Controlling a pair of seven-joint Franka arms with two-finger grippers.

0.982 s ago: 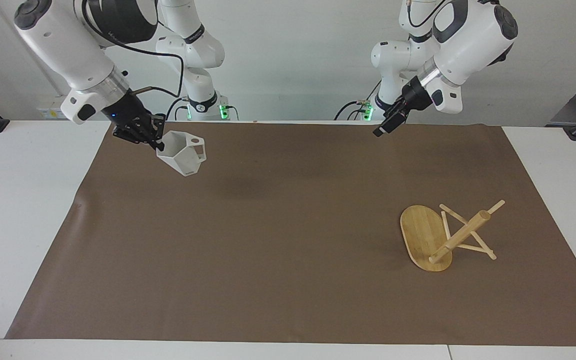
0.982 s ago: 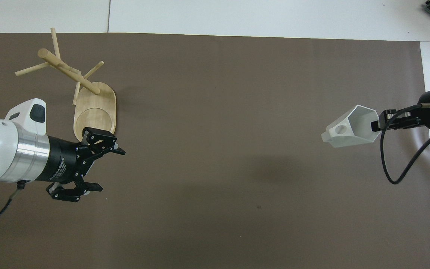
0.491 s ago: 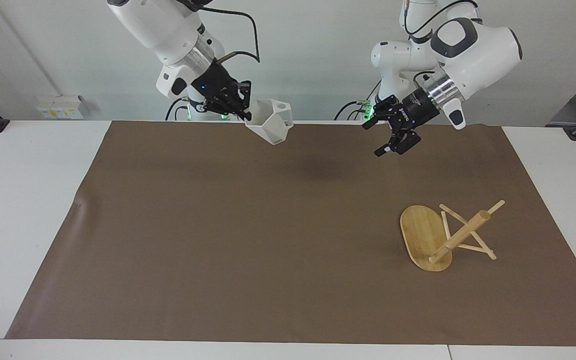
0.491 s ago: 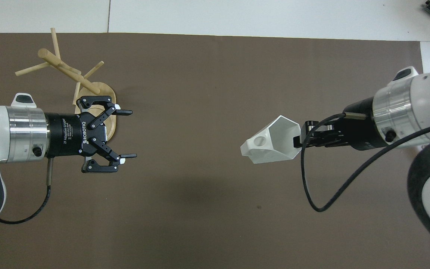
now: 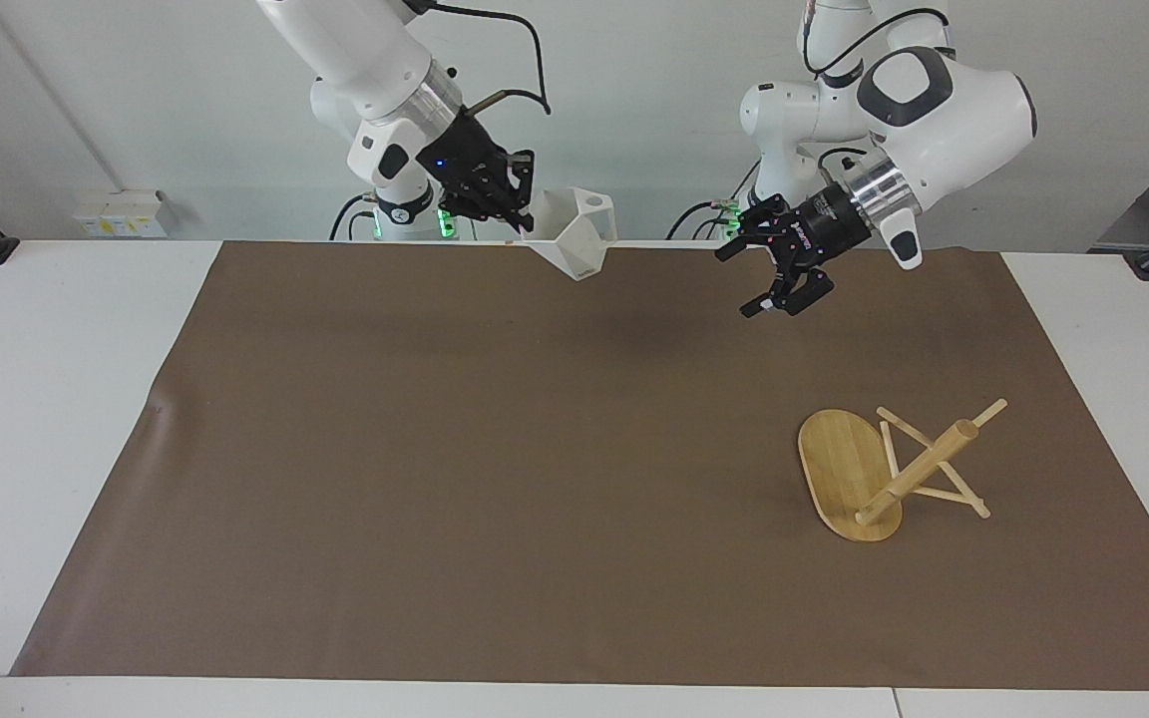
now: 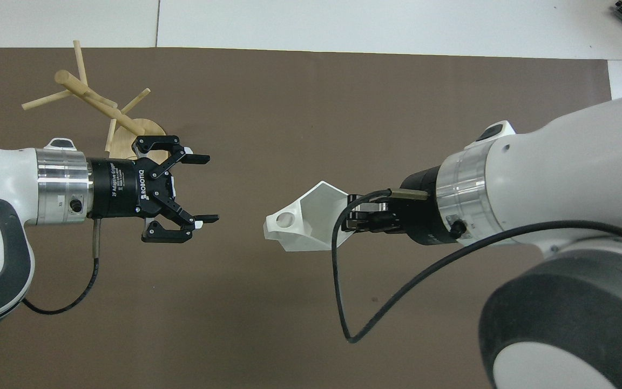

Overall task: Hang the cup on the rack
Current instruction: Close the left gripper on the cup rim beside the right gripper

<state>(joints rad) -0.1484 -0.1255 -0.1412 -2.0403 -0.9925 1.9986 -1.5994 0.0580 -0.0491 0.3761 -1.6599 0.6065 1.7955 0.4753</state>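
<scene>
My right gripper is shut on the rim of the white faceted cup and holds it in the air over the middle of the mat. The cup is tilted, with its pierced handle toward my left gripper. My left gripper is open and empty in the air, level with the cup and a short gap from it. The bamboo rack lies tipped over on the mat toward the left arm's end, resting on the edge of its oval base and on its pegs. The overhead view shows the rack partly covered by my left gripper.
A brown mat covers most of the white table. A black cable loops from the right wrist over the mat.
My right arm has carried the cup from its own end of the table toward the middle and higher. My left gripper has turned and moved toward the cup.
</scene>
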